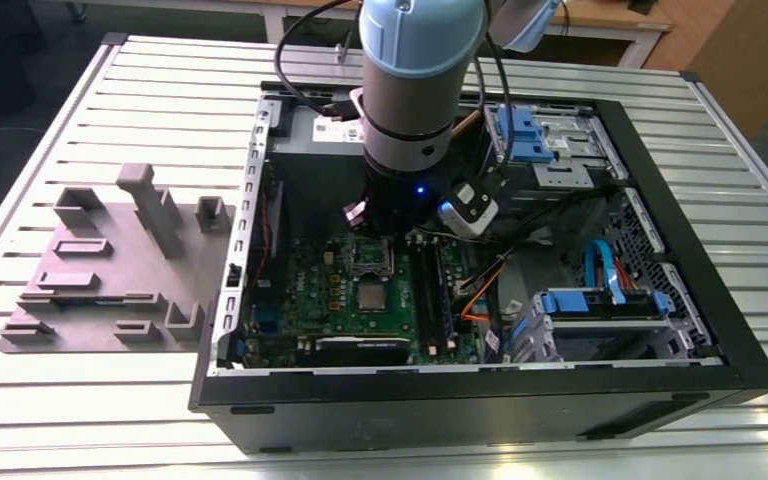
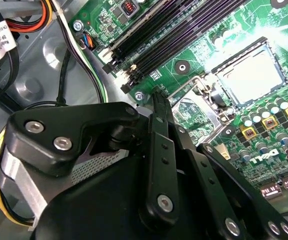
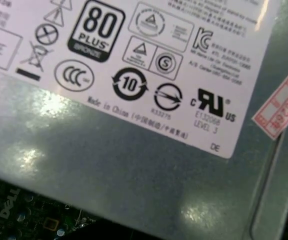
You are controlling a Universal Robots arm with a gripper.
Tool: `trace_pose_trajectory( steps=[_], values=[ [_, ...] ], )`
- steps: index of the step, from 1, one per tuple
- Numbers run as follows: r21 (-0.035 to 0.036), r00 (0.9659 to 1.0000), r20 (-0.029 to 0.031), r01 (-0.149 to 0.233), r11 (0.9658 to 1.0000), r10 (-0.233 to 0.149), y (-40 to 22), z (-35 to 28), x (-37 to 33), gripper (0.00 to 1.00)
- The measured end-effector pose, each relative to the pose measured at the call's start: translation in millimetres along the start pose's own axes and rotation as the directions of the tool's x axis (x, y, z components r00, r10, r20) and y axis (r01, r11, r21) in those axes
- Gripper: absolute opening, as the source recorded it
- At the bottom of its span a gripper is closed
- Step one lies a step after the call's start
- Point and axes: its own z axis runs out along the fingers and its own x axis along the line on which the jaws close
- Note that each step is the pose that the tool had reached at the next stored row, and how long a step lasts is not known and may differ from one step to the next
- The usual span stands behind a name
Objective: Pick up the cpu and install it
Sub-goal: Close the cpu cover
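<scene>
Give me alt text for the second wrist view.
The black gripper hangs above a green motherboard. A small silvery-white square cpu lies flat on the board, apart from the gripper, near long black memory slots.

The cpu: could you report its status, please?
Black gripper hovering over green motherboard. Small silvery-white square cpu flat on board, beside metal socket frame, untouched. Nothing covering it.

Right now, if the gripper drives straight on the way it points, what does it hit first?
The gripper likely meets the motherboard beside the socket frame, not the cpu; depth unclear.
</scene>
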Motion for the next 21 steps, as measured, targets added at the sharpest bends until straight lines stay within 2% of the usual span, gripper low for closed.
trace_pose_trajectory(
  steps=[4,6,9,14,21],
  values=[
    [0.0,1.0,0.0001,0.0,1.0,0.0,0.0,0.0,0.1,0.1],
    [-0.0012,1.0,-0.0031,-0.001,1.0,0.001,-0.4,0.0,-0.7,0.1],
    [-0.0064,0.9999,-0.0168,-0.003,1.0,0.002,-2.1,0.2,-3.6,0.1],
    [-0.0174,0.9989,-0.0466,-0.007,0.9998,0.006,-4.6,0.4,-8.4,0.1],
    [-0.0179,0.9988,-0.0475,-0.008,0.9998,0.007,-5.1,0.5,-9.6,0.1]
  ],
)
